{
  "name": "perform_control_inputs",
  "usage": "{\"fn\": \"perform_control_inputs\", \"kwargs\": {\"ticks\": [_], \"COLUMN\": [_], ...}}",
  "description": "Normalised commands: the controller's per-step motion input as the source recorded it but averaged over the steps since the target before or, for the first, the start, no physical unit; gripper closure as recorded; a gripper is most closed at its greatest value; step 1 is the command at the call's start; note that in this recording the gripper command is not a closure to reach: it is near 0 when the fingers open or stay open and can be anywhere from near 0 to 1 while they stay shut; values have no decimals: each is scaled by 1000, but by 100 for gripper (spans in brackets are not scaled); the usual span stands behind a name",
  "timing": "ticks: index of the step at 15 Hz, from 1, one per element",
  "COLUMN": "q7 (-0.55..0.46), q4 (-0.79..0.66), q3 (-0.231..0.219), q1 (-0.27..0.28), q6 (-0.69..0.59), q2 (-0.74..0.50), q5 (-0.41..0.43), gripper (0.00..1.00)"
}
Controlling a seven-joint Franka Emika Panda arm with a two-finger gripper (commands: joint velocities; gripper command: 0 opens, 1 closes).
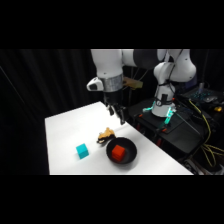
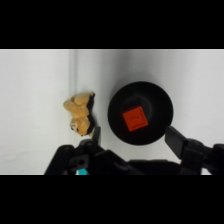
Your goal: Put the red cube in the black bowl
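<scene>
Nearest you in the wrist view, the gripper is released and holds nothing, its fingers spread either side of the bowl below. The cube already lies inside that bowl, near its centre, so I judge the placing done and only the retreat left: lift straight up. Watch the tan lump at the bowl's nine o'clock; the teal cube sits well apart.

No text, label, brand, number or sign can be read on anything in either the side or wrist view
</scene>
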Motion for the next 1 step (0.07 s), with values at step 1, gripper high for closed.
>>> {"fn": "perform_control_inputs", "kwargs": {"ticks": [1], "q7": [87], "q4": [179], "q3": [25], "q1": [-42], "q6": [-313], "q2": [-267], "q5": [-94], "gripper": [0]}}
